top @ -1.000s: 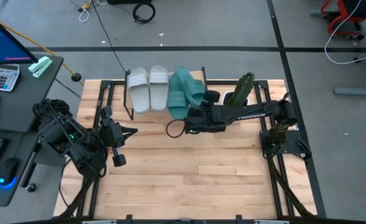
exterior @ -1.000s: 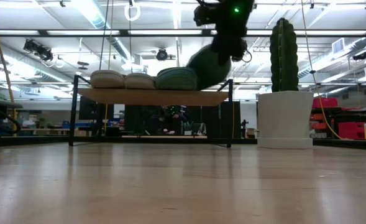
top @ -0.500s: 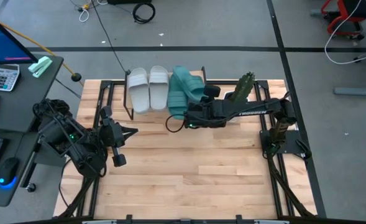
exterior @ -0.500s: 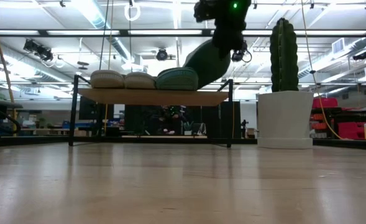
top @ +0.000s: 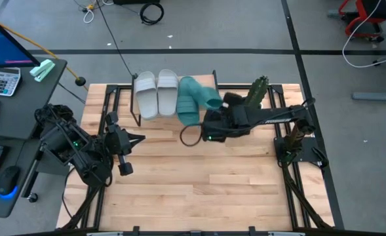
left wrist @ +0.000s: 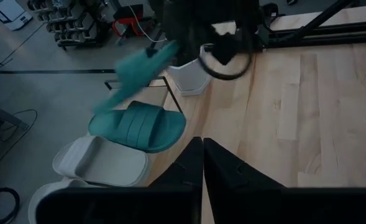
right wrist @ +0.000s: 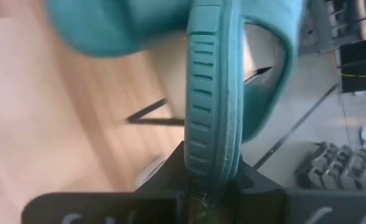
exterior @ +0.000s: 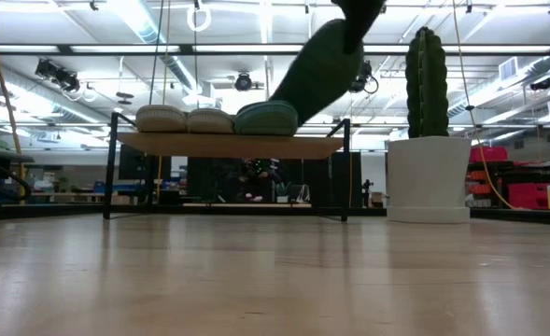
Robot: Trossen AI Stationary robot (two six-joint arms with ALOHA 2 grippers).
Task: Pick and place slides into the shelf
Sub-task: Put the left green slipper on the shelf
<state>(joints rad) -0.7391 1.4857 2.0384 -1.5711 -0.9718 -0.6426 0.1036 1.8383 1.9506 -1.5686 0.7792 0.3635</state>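
The shelf [exterior: 228, 145] stands at the table's far side and carries two pale slides [top: 145, 95] [top: 167, 92] and one teal slide [top: 187, 99], all resting on their soles on its board. My right gripper [top: 213, 118] is shut on the second teal slide [exterior: 317, 61], which is tilted steeply above the shelf's right end. This slide also shows blurred in the left wrist view [left wrist: 142, 68]. My left gripper [left wrist: 202, 163] is shut and empty at the table's left, pointing right across the table. My right gripper pinches the teal slide's sole [right wrist: 209, 163] between its two fingers, one on each face, at the end nearer the strap [right wrist: 271, 74]. The slide is lifted clear and tilted, and its lower end [exterior: 289, 91] is just above the teal slide on the shelf.
A cactus in a white pot [exterior: 427, 140] stands right of the shelf, close to my right arm [top: 271, 118]. The shelf's black frame posts [exterior: 347, 168] rise at its ends. Bare wooden tabletop [top: 199, 177] lies in front. A desk with a keyboard and calculator [top: 6, 82] is at the left.
My right gripper has risen and drawn a little toward the table's right edge, carrying the teal slide. The slide has gone up from beside the shelf's teal slide and tipped steeper.
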